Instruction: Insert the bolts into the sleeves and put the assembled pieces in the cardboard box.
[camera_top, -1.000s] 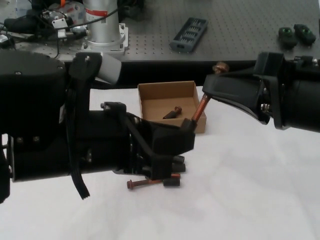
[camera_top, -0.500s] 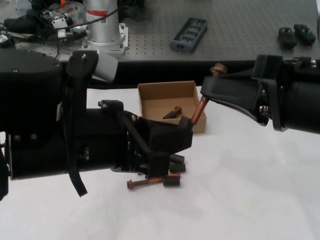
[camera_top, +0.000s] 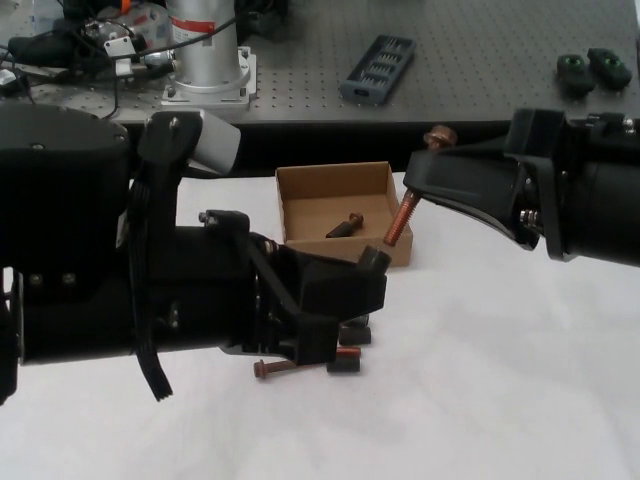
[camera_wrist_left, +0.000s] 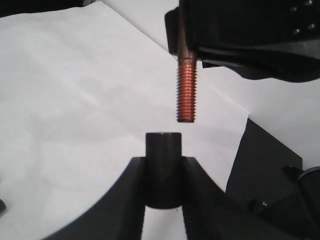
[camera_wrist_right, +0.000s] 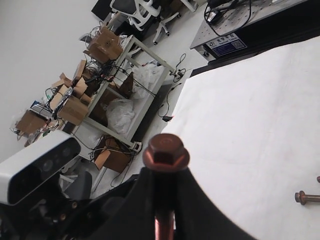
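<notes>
Over the white-covered bench (camera_top: 480, 350), the left arm's fingers (camera_wrist_left: 131, 190) are clamped on a black sleeve (camera_wrist_left: 163, 150), which stands upright with its open end up; the right arm's fingers (camera_wrist_right: 140, 205) are clamped on a copper-coloured bolt (camera_wrist_left: 186, 95) just below its hexagonal head, threaded end pointing down; the bolt's tip hangs just above the sleeve's mouth, close but apart from it; behind both sits the cardboard box (camera_top: 300, 183), open, with one dark assembled piece (camera_top: 343, 226) lying inside; on the bench beneath the left arm lie a loose bolt (camera_top: 285, 367) and spare sleeves (camera_top: 345, 365) just beside it.
</notes>
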